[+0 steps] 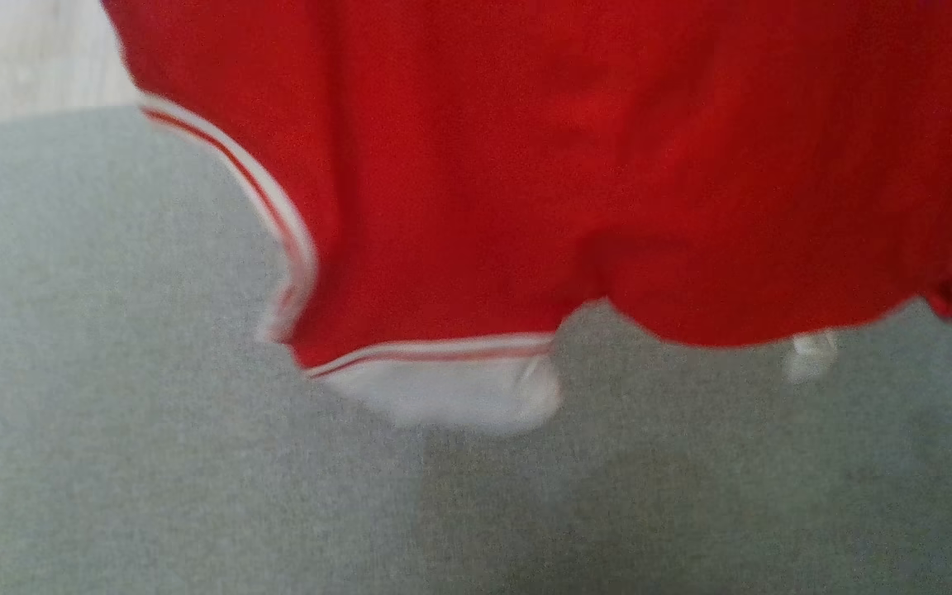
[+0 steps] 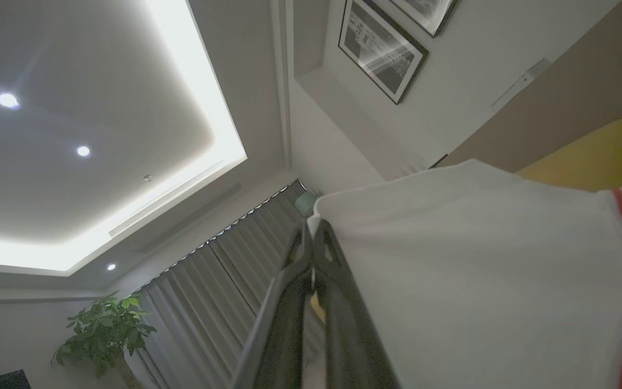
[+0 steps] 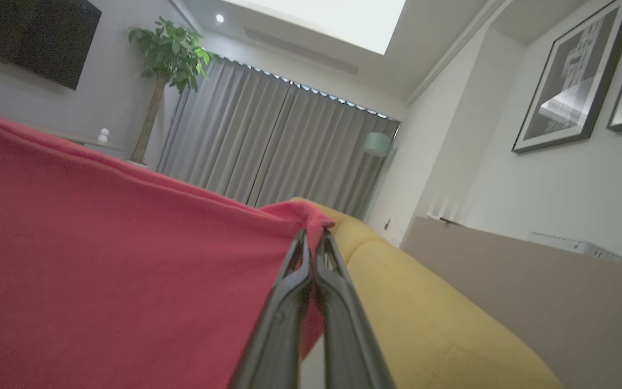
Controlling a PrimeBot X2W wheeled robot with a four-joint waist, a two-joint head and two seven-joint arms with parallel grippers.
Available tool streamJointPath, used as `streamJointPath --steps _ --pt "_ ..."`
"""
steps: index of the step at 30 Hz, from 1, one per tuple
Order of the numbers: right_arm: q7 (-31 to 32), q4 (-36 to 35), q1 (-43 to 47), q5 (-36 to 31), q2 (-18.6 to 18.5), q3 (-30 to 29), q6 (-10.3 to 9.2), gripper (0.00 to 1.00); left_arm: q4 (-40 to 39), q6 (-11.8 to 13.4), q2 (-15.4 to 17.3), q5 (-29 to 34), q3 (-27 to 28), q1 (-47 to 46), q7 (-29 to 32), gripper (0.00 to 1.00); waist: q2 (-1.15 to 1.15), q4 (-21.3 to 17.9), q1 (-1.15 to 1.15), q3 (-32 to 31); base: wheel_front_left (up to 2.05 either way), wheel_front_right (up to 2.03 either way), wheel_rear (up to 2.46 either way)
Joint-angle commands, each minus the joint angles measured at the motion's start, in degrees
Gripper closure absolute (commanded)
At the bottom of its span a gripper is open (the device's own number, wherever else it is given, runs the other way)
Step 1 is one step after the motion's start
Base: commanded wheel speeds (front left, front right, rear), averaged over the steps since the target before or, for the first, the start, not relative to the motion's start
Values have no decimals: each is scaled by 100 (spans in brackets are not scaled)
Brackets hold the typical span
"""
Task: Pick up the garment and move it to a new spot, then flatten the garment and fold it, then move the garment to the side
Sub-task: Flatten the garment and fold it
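Now both my claws are pinched shut on the garment (image 1: 525, 165): left claw (image 2: 311, 235) on a white corner, cloth spreading toward 3 o'clock; right claw (image 3: 312, 237) on a red corner, cloth toward 9. Its long axis runs claw to claw, neither nearer. Head view adds it hanging toward 6 above a grey surface (image 1: 154, 463); wrist views add the grips.

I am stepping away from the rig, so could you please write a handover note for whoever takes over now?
Left gripper: jaws shut on a white part of the garment.
Right gripper: jaws shut on a red corner.
Garment hangs spread between them over the grey surface.
Done: pickup.
Left: lay it at a new spot, flatten, fold, move aside.
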Motion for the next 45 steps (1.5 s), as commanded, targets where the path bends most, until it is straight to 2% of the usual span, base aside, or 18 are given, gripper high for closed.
streamJointPath --steps 1,3,6,14,17,20,24,31,32,42,45 --pt "61 -12 -325 56 6 89 -5 100 143 -66 141 71 188 -505 13 100 0 -10 0 344 0 0 0" --pt "68 205 -590 44 82 236 -5 100 515 -139 50 160 116 -795 -45 100 0 10 0 630 0 0 0" --pt "-38 547 -1024 -23 189 365 -5 100 1011 -113 -90 381 34 -1269 -225 100 0 49 0 1068 0 0 0" --pt "-872 1362 -2218 -612 322 86 -5 100 2029 361 -326 1031 27 -2655 -1136 100 0 179 0 1913 0 0 0" --pt "-1112 1544 -2364 -888 361 -61 -5 100 2183 415 -431 1044 14 -2804 -1325 100 0 263 0 2055 0 0 0" --pt "-1208 1684 -2305 -1073 353 -68 -5 100 2241 335 -468 952 -28 -2662 -1397 100 0 375 0 2212 0 0 0" --pt "-1254 1832 -1999 -1155 313 -32 -5 100 2136 386 -517 700 -10 -2027 -1437 100 0 545 0 2380 0 0 0" --pt "-1271 1786 -1005 -1092 383 -361 -5 100 1230 845 -367 434 -60 -87 -1468 100 0 688 0 2277 0 0 0" --pt "-1271 1786 -1005 -1092 383 -361 -5 100 1230 845 -367 434 -60 -87 -1468 100 0 688 0 2277 0 0 0" --pt "-1272 704 1394 -1106 650 -1298 -5 100 -832 1741 494 134 -89 3270 -1444 100 0 595 0 1548 0 0 0" --pt "-1272 365 2141 -1147 752 -1506 -5 100 -1294 2006 652 -30 -132 4169 -1381 100 0 542 0 1386 0 0 0"
